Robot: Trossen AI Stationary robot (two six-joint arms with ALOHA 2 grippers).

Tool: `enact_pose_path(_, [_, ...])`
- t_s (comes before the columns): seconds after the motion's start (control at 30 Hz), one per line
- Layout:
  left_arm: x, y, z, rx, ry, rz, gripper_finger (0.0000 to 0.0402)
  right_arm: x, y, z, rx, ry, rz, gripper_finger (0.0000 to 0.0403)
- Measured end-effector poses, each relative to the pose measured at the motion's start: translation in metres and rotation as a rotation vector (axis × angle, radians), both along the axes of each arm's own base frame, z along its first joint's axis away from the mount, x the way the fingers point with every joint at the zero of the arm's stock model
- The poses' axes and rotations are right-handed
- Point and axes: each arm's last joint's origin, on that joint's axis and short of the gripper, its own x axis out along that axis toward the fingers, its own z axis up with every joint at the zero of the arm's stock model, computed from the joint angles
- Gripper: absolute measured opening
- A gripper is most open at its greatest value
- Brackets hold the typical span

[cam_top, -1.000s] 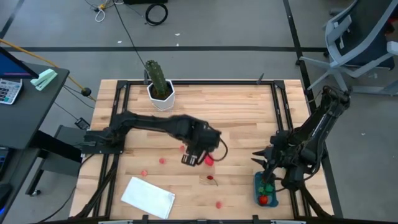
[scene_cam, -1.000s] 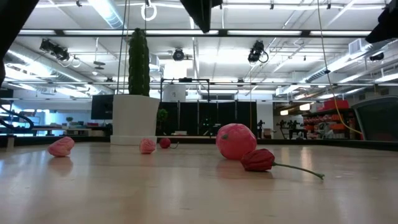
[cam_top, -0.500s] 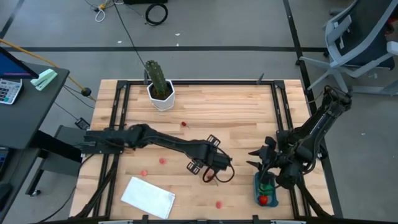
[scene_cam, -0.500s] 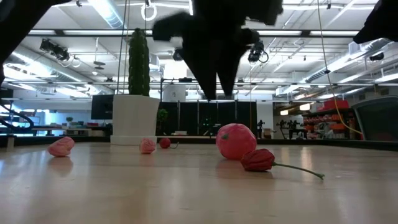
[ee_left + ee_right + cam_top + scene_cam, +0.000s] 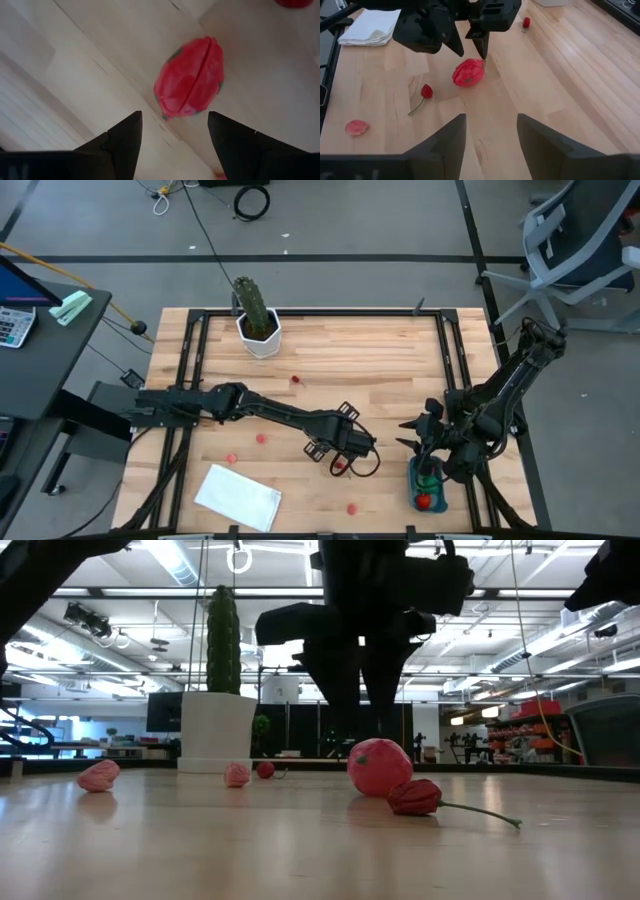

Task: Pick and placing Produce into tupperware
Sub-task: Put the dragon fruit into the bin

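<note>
My left gripper (image 5: pixel 172 125) is open and points down over a round red toy fruit (image 5: pixel 192 80) near the table's middle; its fingers stand on either side of the fruit's top (image 5: pixel 380 766) without touching it. In the high view the gripper (image 5: pixel 342 448) hides that fruit. A small red pepper with a stem (image 5: pixel 340 468) lies just beyond it, toward the near edge. Other small red and pink pieces (image 5: pixel 261 438) (image 5: pixel 232 458) (image 5: pixel 352 507) (image 5: pixel 295 379) lie scattered on the wood. My right gripper (image 5: pixel 425 442) hovers open beyond the far side of the teal tupperware (image 5: pixel 413 485), which holds a green and a red piece.
A tall green cactus in a white pot (image 5: pixel 258 320) stands near the far edge. A flat white sheet (image 5: pixel 238 498) lies at the near left. A dark frame (image 5: pixel 445 370) runs along the table's sides. Bare wood lies between the cactus and the arms.
My left gripper has moved toward the table's near right and come down over the round red fruit, staying open. The fruit and the other pieces have stayed where they were.
</note>
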Motion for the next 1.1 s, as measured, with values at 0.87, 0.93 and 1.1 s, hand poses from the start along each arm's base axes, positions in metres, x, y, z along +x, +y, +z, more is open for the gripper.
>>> enact_pose_path(0.87, [0.009, -0.005, -0.032, -0.03, 0.056, -0.091, 0.0246, 0.0, 0.0, 0.0, 0.007, -0.002, -0.003, 0.0184])
enact_pose_path(0.93, [0.01, -0.006, -0.034, -0.03, 0.055, -0.09, 0.0247, 0.0, 0.0, 0.0, 0.004, -0.001, -0.001, 0.0184])
enact_pose_path(1.1, [0.011, -0.005, -0.041, -0.028, 0.064, -0.073, 0.0247, 0.0, 0.0, 0.0, 0.002, 0.0, 0.0, 0.0184])
